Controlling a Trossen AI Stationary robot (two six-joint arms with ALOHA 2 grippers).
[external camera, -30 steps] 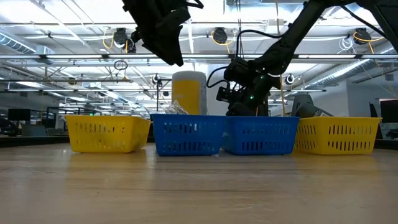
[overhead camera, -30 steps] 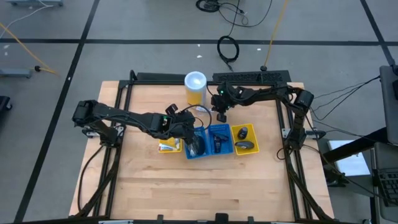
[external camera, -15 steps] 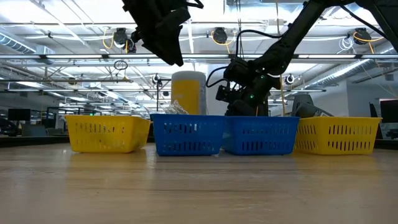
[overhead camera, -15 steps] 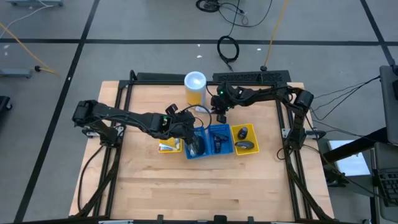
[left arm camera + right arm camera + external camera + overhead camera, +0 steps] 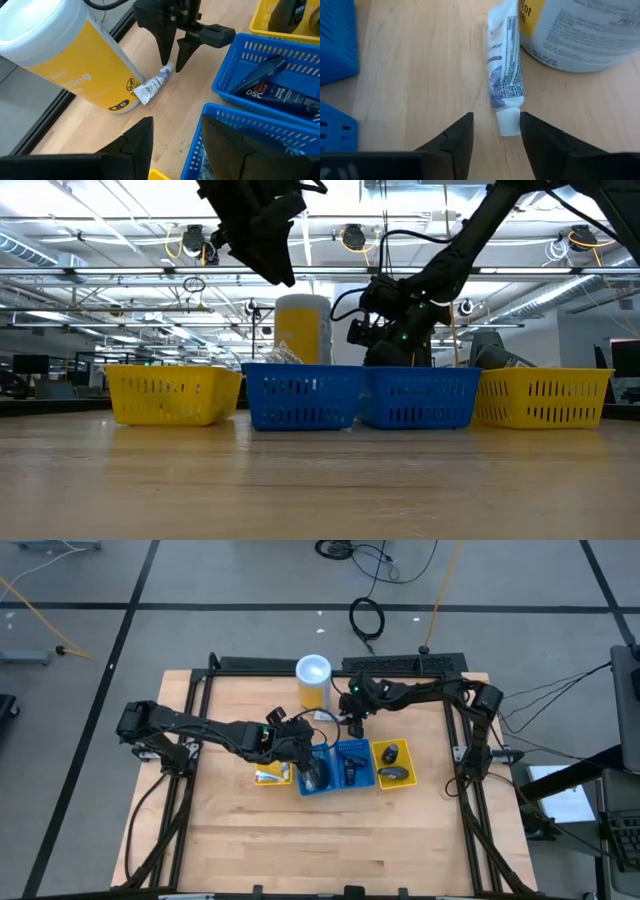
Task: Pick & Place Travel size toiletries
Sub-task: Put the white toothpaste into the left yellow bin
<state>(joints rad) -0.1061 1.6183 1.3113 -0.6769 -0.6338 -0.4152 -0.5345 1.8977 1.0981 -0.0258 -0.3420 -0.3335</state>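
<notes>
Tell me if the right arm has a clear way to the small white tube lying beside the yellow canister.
Probably yes. The right gripper hangs open directly above the white tube's cap end, with bare wood on both sides. The yellow canister touches only the tube's far end, away from the fingers.

Right hand fingers parted above bare wooden desk, small white tube lying flat, cap end between fingertips, yellow canister touching tube at 2 o'clock, blue tray at 10 o'clock
</notes>
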